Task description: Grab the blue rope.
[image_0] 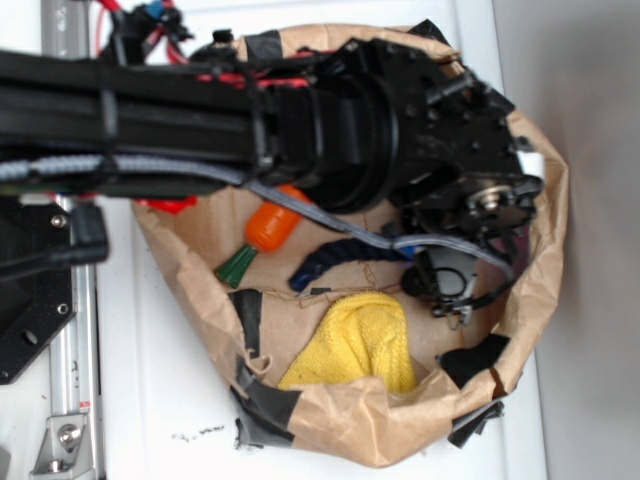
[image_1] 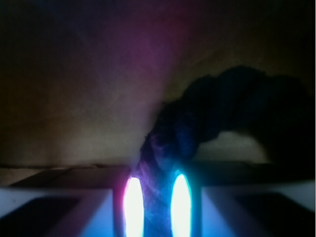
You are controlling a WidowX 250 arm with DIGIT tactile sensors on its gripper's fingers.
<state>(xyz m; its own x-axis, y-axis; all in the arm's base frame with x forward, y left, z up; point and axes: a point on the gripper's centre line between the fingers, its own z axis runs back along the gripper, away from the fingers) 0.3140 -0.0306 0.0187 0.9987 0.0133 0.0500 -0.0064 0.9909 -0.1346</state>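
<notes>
Gripper point(image_1: 157, 205) has its fingers pinched narrow around one end of the blue rope point(image_0: 335, 257), which looks soft, light and floppy.

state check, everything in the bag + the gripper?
gripper: shut on the blue rope, down inside the bag
blue rope: curved, one end pinched between the fingers
toy carrot: lying loose, untouched
yellow cloth: crumpled, untouched
paper bag: open, rim rolled down, taped
</notes>
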